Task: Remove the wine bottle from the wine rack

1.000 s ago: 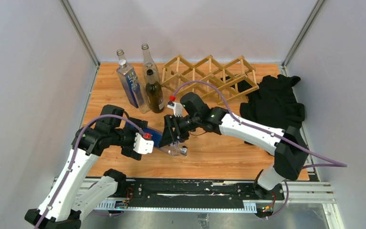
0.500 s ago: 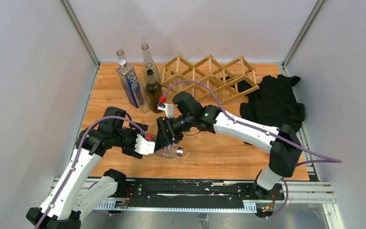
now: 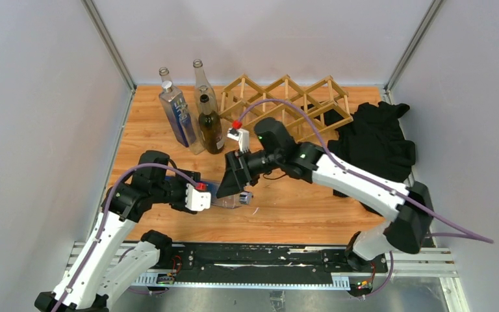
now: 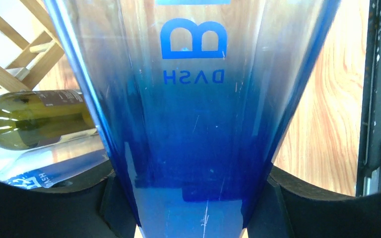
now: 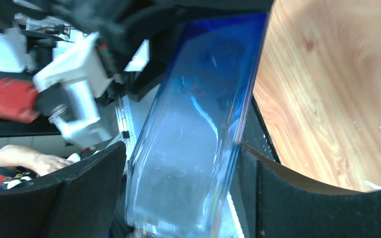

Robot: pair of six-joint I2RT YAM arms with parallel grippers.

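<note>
The blue-tinted bottle (image 4: 193,124) lies left-right, clamped in the left end effector (image 3: 209,193). The right end effector (image 3: 229,188) straddles it, grip unclear.

In the left wrist view, the blue bottle (image 4: 193,129) carries large blue print: a "B" toward 12 o'clock, with smaller letters under it that look like "HSVD". At 8 o'clock a clear bottle (image 4: 39,171) shows small letters "ASH". The dark label (image 4: 59,97) on the green bottle (image 4: 15,124) is too small to read.
</note>
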